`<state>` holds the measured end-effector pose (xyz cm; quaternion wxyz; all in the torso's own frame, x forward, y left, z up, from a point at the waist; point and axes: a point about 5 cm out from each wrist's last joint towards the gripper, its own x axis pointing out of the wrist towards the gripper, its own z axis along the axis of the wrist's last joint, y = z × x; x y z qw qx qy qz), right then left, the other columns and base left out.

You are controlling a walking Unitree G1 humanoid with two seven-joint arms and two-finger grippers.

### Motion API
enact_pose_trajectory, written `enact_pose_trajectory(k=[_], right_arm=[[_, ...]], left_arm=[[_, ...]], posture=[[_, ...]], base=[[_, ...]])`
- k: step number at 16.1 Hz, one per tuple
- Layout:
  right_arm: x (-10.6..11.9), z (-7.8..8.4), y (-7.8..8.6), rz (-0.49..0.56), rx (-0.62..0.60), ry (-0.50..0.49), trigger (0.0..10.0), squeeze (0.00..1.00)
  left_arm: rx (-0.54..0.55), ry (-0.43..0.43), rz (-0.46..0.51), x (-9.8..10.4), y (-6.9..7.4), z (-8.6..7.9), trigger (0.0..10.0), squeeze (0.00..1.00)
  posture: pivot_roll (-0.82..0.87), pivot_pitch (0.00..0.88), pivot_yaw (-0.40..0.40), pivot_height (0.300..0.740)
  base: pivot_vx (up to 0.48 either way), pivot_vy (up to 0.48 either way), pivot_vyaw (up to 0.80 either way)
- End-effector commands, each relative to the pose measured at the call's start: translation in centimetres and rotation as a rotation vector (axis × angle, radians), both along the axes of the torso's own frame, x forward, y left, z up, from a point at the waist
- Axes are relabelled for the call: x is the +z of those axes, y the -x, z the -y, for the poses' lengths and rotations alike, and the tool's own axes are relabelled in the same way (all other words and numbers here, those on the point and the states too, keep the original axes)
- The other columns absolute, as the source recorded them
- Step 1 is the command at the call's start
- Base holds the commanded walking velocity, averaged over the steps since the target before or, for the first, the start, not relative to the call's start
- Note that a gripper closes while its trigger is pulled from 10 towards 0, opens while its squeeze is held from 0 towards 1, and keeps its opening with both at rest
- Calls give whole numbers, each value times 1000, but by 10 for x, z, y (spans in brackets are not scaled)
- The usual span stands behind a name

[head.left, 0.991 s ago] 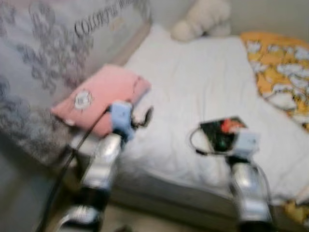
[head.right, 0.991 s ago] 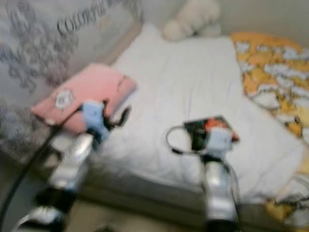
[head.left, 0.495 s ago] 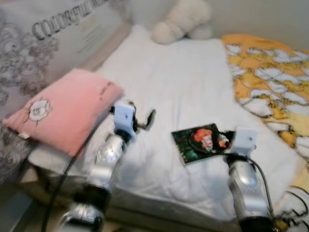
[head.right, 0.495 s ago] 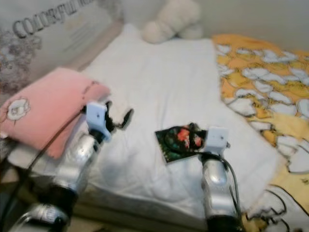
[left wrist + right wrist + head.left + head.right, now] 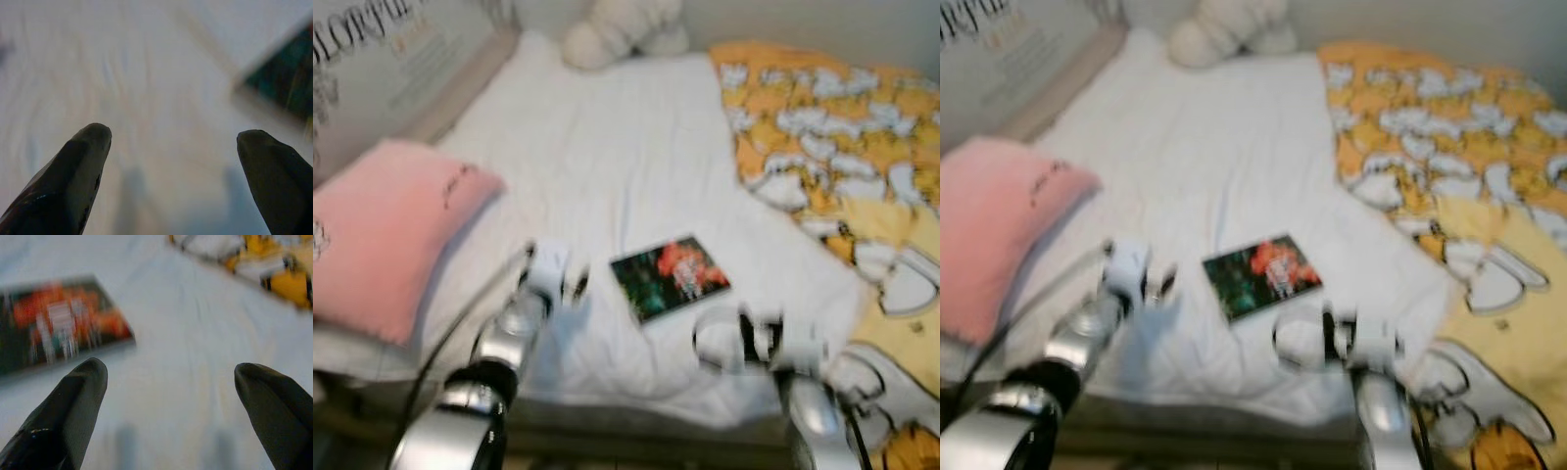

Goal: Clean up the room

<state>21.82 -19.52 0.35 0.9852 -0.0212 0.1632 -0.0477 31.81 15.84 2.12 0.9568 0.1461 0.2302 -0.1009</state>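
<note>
Fingers of the left gripper (image 5: 173, 161) and right gripper (image 5: 171, 401) spread, blurred, over the white sheet (image 5: 607, 166) beside the book (image 5: 670, 277).

A dark book (image 5: 1261, 275) lies on the white bed (image 5: 1224, 157), between a pink pillow (image 5: 994, 225) and a yellow blanket (image 5: 1440, 127).

Book (image 5: 670, 277) lies flat mid-bed (image 5: 607, 147), near the front edge. Pillow (image 5: 382, 230) on the bed's left side. Plush toy (image 5: 617, 24) at the far end, behind everything. Blanket (image 5: 832, 127) covers the right side, draping off the front right. Left gripper (image 5: 563, 284) just left of the book, right gripper (image 5: 734, 338) in front of it, to its right, both over the sheet
</note>
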Motion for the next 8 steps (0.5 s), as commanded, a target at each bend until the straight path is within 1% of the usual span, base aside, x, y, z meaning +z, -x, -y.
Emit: enact_pose_trajectory(k=[1, 2, 3, 4, 5, 6, 8], right_arm=[[11, 4, 1, 32, 23, 34, 10000, 0], [14, 5, 8, 36, 32, 41, 10000, 0], [15, 5, 10, 34, 42, 47, 10000, 0], [15, 5, 19, 22, 71, 64, 10000, 0], [18, 3, 28, 33, 120, 81, 10000, 0], [19, 3, 32, 33, 129, 78, 10000, 0], [14, 4, 51, -11, 147, 72, 10000, 0]], left_arm=[[7, -34, -19, -1, -1, 3, 10000, 0], [3, -8, -25, -5, 2, 8, 10000, 0], [-17, 0, -32, -8, 5, 15, 10000, 0], [-73, 36, -33, -14, 12, 37, 10000, 0], [-87, 58, -8, -15, 15, 55, 10000, 0], [-84, 61, 3, -14, 15, 58, 10000, 0], [-91, 26, -7, -19, 19, 62, 10000, 0]], posture=[[-53, 0, -43, 740], [-67, 0, -50, 740], [-69, 0, -53, 740], [-84, 14, -64, 740], [-95, 37, -70, 740], [-96, 49, -73, 740], [-102, 68, -73, 740]], base=[[0, 0, 0], [0, 0, 0], [0, 0, 0], [0, 0, 0], [0, 0, 0], [0, 0, 0], [0, 0, 0]])
